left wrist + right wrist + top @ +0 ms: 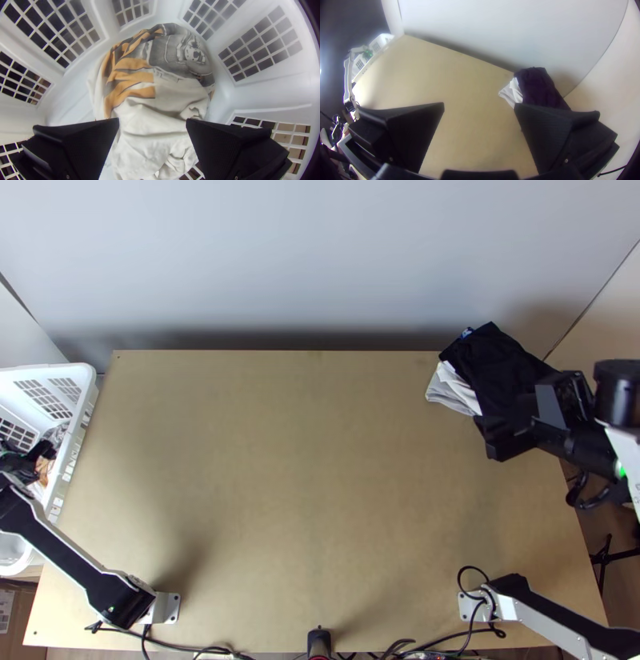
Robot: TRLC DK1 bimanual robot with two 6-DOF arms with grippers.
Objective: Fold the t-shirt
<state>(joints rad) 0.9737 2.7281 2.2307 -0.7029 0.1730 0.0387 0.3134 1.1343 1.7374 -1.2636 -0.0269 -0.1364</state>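
Before you spreads a smooth, matt wooden table (320, 500), while the smooth plastic walls of your white basket (266, 95) give off a soft sheen around creased, matt printed cloth (160, 123). Your right gripper (490, 438) shows matt black, finely ridged fingers (546, 130) near dark, matt fabric (496, 360).

Off-white t-shirt (150, 115) with orange and grey print

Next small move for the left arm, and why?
Probably ease the left hand down and close it on the shirt. Its fingers are spread with nothing gripped, and the shirt lies bunched in the basket, in line with the gap between them.
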